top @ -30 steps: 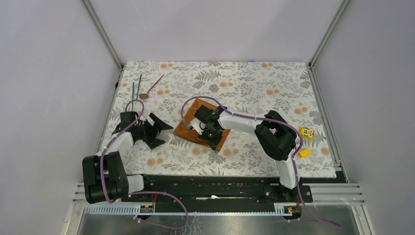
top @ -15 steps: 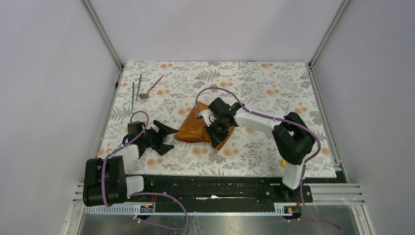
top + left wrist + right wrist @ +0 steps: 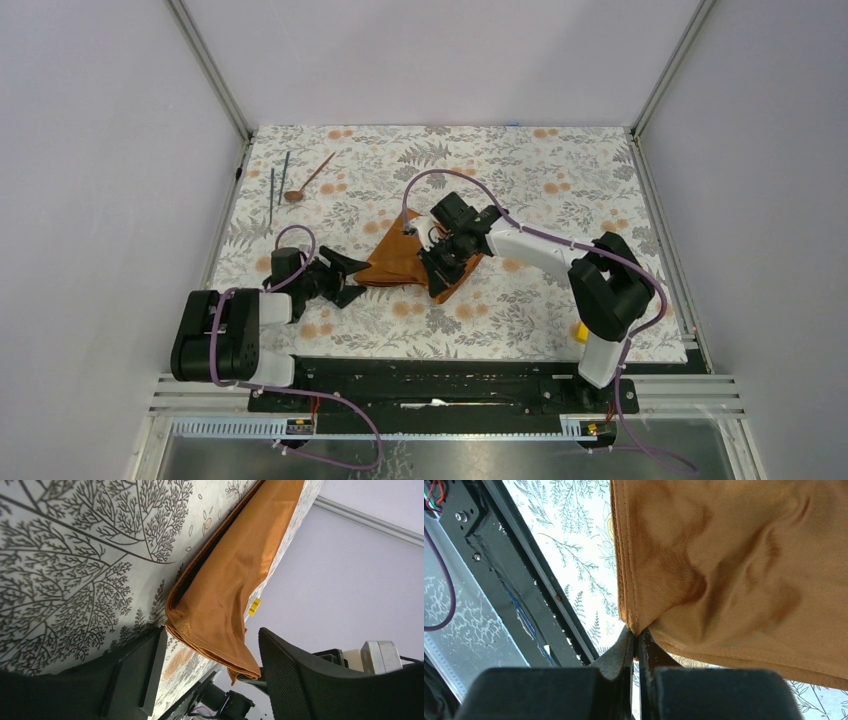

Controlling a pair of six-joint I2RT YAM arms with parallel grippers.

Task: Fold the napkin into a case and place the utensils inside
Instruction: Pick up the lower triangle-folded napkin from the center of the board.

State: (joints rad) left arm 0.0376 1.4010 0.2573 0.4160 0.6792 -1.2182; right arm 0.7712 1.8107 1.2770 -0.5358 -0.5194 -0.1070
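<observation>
Right tool (image 3: 636,647): clenched on napkin (image 3: 400,262) corner, now lifted at bench (image 3: 560,170) centre | Left tool (image 3: 347,280): has advanced, jaws apart astride left corner, not gripping | Fold underway; utensils (image 3: 292,196) untouched far-left.

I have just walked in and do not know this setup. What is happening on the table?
The right gripper is shut on an edge of the rust-orange napkin and holds that part lifted above the floral tablecloth. The left gripper is open around the napkin's left corner, not gripping it. The spoon and two dark rods lie at the far left.
</observation>
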